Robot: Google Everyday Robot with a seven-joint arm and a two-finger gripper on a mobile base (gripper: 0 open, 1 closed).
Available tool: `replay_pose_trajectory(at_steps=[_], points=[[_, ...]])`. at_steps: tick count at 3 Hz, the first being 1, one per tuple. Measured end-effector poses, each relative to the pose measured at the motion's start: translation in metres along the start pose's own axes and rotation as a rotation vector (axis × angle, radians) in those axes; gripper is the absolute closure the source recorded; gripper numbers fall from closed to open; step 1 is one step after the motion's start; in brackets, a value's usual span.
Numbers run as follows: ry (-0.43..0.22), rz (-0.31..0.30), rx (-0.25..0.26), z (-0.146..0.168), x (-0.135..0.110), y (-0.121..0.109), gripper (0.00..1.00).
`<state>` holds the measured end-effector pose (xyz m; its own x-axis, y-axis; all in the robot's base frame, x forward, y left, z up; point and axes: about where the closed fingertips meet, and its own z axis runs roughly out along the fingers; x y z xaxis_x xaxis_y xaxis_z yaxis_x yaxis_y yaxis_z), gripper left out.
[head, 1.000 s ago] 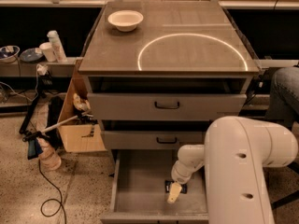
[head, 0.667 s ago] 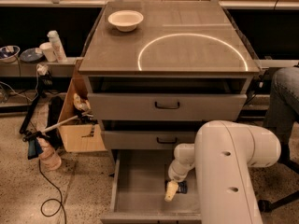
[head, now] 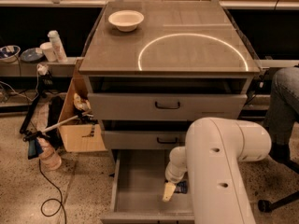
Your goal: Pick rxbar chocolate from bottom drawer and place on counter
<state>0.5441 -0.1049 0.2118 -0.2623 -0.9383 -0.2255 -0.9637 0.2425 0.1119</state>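
The bottom drawer [head: 135, 185] is pulled out below the cabinet, its grey floor showing. My gripper [head: 168, 191] reaches down into it at the right side, under the white arm [head: 219, 167]. A small dark wrapped bar, the rxbar chocolate [head: 181, 186], lies on the drawer floor just right of the gripper tip, partly hidden by the arm. The counter [head: 187, 27] with its white circle outline is on top of the cabinet.
A white bowl [head: 125, 20] sits at the counter's back left. Two shut drawer fronts with black handles [head: 167, 106] are above the open drawer. A cardboard box [head: 79, 125], cables and bottles stand on the floor at left. A seated person's leg [head: 282, 106] is at right.
The arm has swung left. The gripper has shifted slightly left inside the drawer. The dark bar stays on the drawer floor.
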Motion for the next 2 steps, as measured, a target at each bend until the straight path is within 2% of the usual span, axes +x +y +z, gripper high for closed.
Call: replay_pose_trajectory(at_steps=[1, 2], points=[[-0.014, -0.026, 0.105, 0.0099, -0.0163, -0.0253, 0.0], [-0.013, -0.018, 0.102, 0.0122, -0.0089, -0.0279, 0.0]])
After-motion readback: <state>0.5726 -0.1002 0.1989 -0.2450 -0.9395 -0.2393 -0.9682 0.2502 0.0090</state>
